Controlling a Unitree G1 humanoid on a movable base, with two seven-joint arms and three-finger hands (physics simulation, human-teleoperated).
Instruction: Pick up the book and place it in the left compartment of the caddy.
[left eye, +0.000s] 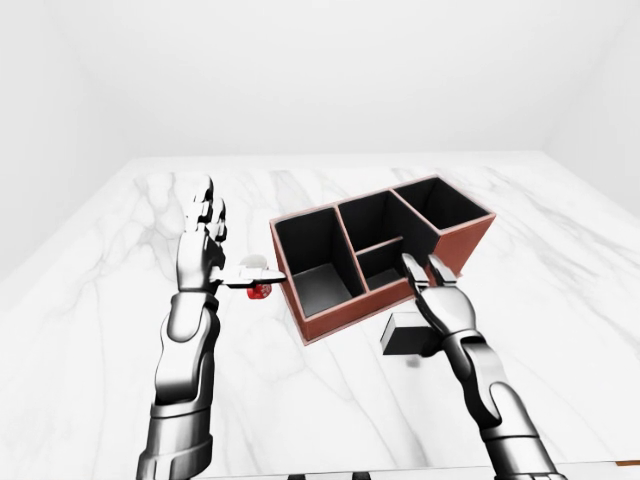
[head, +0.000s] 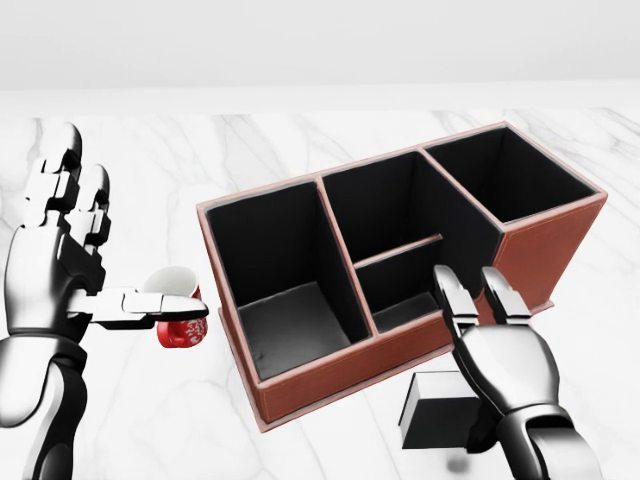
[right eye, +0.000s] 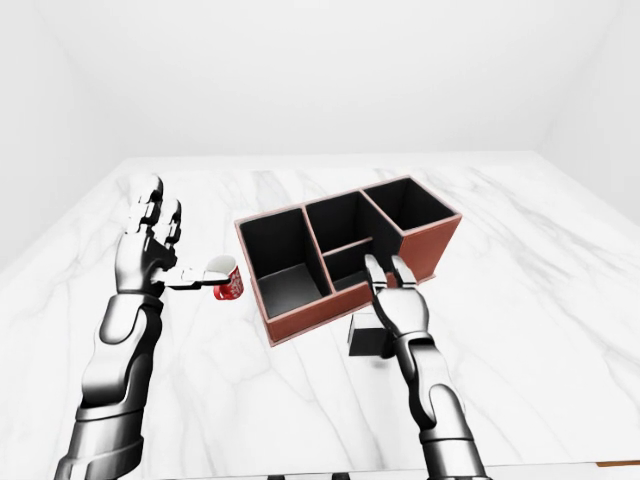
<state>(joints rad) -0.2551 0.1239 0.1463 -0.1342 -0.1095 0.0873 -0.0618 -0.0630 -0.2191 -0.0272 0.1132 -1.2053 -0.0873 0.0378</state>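
The book is a black block standing on its edge on the marble just below the caddy's near wall, at the bottom right of the head view. My right hand hovers over its right part, palm down and open; two fingers stretch toward the caddy, and the hand hides the book's right end. The caddy is red-brown outside and black inside, set at an angle. Its left compartment holds nothing. My left hand stands open and upright at the left.
A red patterned mug with a white inside sits left of the caddy, under my left thumb. The white marble table spreads wide around the caddy. A plain white wall rises behind it.
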